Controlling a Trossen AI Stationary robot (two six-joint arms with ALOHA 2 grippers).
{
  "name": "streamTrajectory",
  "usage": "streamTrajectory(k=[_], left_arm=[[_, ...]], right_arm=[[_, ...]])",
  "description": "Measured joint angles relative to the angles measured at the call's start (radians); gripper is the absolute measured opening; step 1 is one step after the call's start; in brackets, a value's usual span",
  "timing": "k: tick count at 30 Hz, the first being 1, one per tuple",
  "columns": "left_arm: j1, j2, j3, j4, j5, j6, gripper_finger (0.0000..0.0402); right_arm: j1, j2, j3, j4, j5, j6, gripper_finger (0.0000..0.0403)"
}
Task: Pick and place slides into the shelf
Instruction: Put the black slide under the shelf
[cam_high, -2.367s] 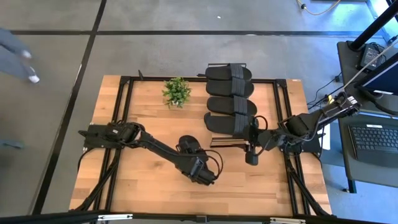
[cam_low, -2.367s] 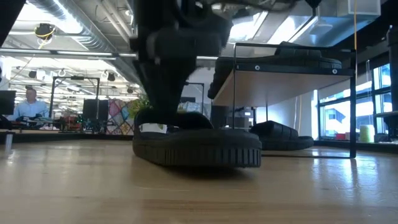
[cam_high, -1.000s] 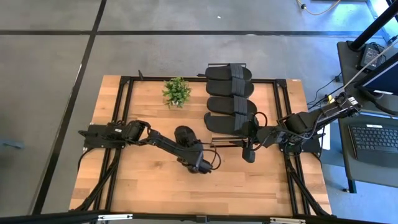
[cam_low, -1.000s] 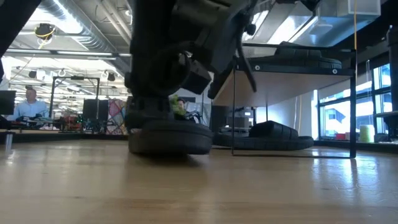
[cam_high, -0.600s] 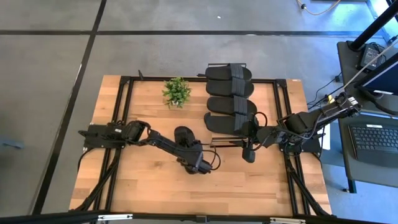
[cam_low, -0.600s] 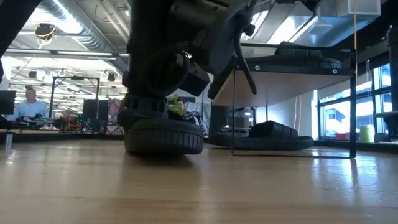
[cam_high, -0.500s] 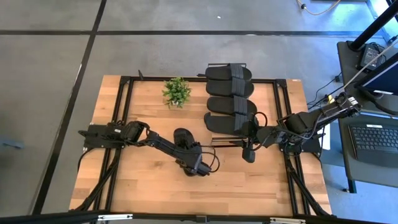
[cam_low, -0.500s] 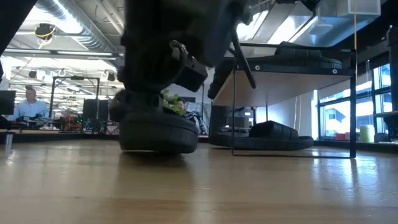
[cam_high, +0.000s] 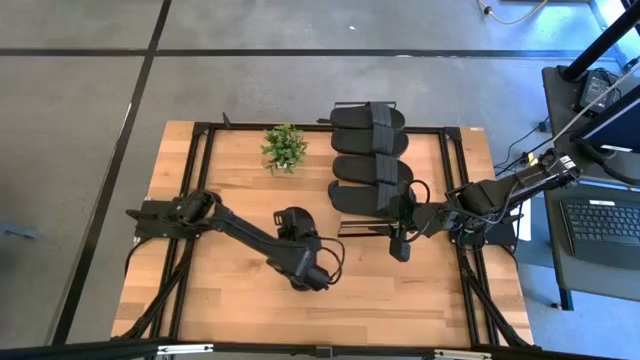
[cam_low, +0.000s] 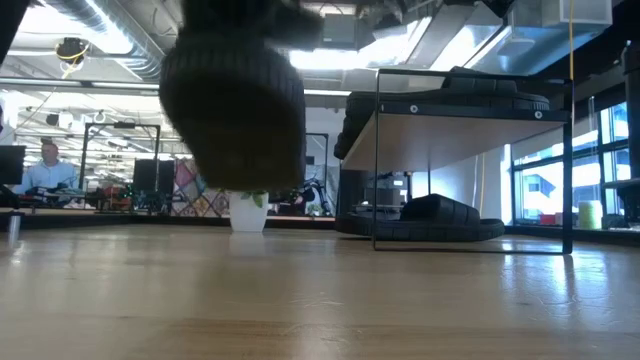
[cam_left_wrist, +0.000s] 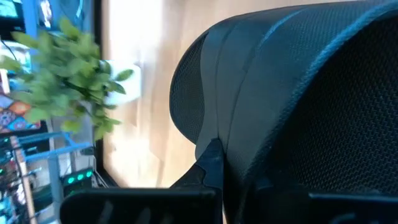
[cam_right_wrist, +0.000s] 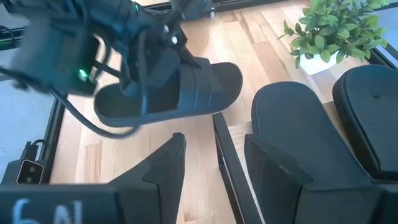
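Observation:
One black slide (cam_right_wrist: 180, 93) hangs above the table in front of the shelf (cam_low: 470, 125), with my left gripper (cam_right_wrist: 151, 67) shut on it. In the low view it is a dark shape (cam_low: 235, 100) well off the wood. On the shelf's top board lie four slides (cam_high: 370, 165) side by side, and another slide (cam_low: 440, 215) rests under the board. My right gripper (cam_high: 398, 245) waits open at the shelf's near end, touching nothing. My left gripper holds the slide near its wide strap (cam_right_wrist: 186, 78), about mid-length, slanting down from the table's near-left side. The gripper's own body hides the exact spot and whether a finger is under the strap. The slide is lifted clear, its near end a little higher.
A small potted plant (cam_high: 284, 147) stands at the far edge, left of the shelf. Bare wood (cam_high: 230, 300) stretches across the near half of the table. A person sits at a desk (cam_low: 45, 165) in the room beyond.
My left gripper has risen and drawn a little toward the table's left edge, carrying the slide. The slide, whose sole lay on the table a second ago, now hangs clear above it.

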Motion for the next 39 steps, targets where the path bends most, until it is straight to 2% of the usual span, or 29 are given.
streamTrajectory(k=[5, 8, 14, 18, 22, 25, 31, 39], left_arm=[[-0.014, -0.076, 0.000, -0.001, -0.080, 0.034, 0.0003], [-0.021, -0.116, 0.000, -0.001, -0.140, 0.095, 0.0003], [-0.031, -0.180, -0.014, 0.000, -0.191, 0.224, 0.0003], [-0.050, -0.257, -0.094, 0.006, -0.209, 0.269, 0.0003], [-0.085, -0.398, -0.231, 0.067, -0.212, 0.274, 0.0003], [-0.118, -0.513, -0.347, 0.218, -0.198, 0.343, 0.0003], [-0.138, -0.671, -0.537, 0.481, -0.105, 0.622, 0.0003], [-0.030, -0.705, -0.731, 0.690, 0.074, 1.043, 0.0003]], right_arm=[[0.000, 0.000, 0.000, 0.002, 0.000, 0.000, 0.0167], [0.000, 0.000, 0.000, 0.002, 0.000, -0.001, 0.0167], [0.000, 0.000, 0.000, 0.002, 0.000, -0.001, 0.0167], [0.000, 0.000, 0.000, 0.002, 0.000, -0.001, 0.0167], [0.000, 0.000, 0.000, 0.002, 0.000, -0.001, 0.0167], [0.000, 0.000, 0.000, 0.002, 0.000, -0.001, 0.0167], [0.000, 0.000, 0.000, 0.002, 0.000, -0.001, 0.0167], [0.000, 0.000, 0.000, 0.002, 0.000, -0.001, 0.0167]])
